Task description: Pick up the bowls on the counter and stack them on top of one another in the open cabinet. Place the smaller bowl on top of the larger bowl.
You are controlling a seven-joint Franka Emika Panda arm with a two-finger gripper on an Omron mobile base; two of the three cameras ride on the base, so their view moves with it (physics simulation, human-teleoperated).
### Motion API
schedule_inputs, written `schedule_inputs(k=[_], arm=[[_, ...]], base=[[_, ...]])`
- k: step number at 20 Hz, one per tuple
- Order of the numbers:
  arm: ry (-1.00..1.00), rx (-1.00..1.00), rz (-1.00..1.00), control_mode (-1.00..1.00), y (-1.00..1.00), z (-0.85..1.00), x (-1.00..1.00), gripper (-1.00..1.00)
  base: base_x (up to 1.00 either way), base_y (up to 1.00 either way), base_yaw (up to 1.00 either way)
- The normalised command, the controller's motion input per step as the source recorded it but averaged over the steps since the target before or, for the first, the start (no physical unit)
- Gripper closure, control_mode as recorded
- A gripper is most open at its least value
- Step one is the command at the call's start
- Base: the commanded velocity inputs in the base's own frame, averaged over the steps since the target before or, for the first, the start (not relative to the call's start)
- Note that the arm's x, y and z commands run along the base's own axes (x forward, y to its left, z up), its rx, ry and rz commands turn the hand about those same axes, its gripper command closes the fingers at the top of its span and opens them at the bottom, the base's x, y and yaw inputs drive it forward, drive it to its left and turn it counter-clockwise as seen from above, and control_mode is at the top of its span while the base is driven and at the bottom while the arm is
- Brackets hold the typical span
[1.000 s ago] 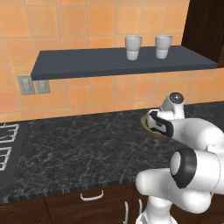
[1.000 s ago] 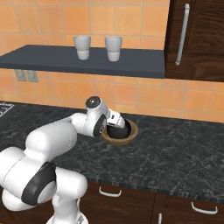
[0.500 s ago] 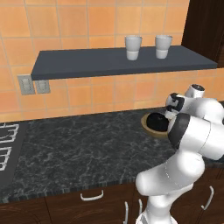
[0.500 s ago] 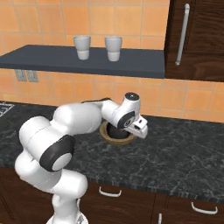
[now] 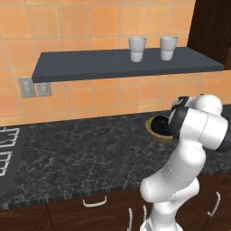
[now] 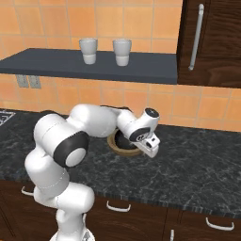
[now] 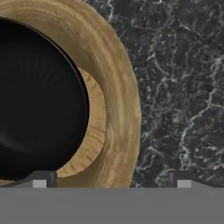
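The larger bowl (image 7: 123, 100), tan and wood-like with a thick rim, stands on the counter (image 7: 183, 87). Inside it rests the smaller bowl (image 7: 39, 100), glossy black. In the base views the same pair, larger bowl (image 6: 117, 148) (image 5: 153, 132) and smaller bowl (image 6: 123, 140) (image 5: 159, 122), lies partly behind my arm. My gripper (image 7: 111, 181) (image 6: 151, 148) hovers close over the brown bowl's right rim, open. One fingertip (image 7: 41, 179) is above the black bowl's edge, the other (image 7: 181, 179) above bare stone. Nothing is held. The open cabinet (image 5: 126, 65) (image 6: 84, 66) hangs on the wall above.
Two white-grey cups (image 5: 137, 48) (image 5: 168, 47) stand on the shelf's right half; its left half is bare. A tall dark cabinet door (image 6: 209, 42) with a silver handle is to the right. A stove edge (image 5: 6, 149) lies far left. Drawers (image 6: 117, 207) run below the counter.
My arm has swung to the right and the hand has come from the bowls' left side to over their right rim. The bowls and cups have not moved.
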Motion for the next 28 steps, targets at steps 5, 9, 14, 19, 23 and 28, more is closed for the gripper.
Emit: schedule_inputs(k=[5, 9, 14, 19, 23, 28], arm=[[0.00, 0.02, -0.03, -1.00, 0.31, -0.27, 0.05, -1.00], [-0.01, 0.00, -0.03, -1.00, 0.14, -0.27, 0.04, 1.00], [-0.03, 0.01, 0.00, -1.00, 0.00, 0.05, -0.04, 1.00], [-0.22, 0.06, 0.00, -1.00, 0.05, 0.76, -0.46, 1.00], [-0.34, 0.02, 0.00, -1.00, 0.46, 1.00, -0.98, 1.00], [-0.32, 0.00, 0.00, -1.00, 0.98, 1.00, -0.94, 1.00]], base=[[0.00, 0.00, 0.00], [0.00, 0.00, 0.00], [0.00, 0.00, 0.00], [0.00, 0.00, 0.00], [0.00, 0.00, 0.00], [0.00, 0.00, 0.00]])
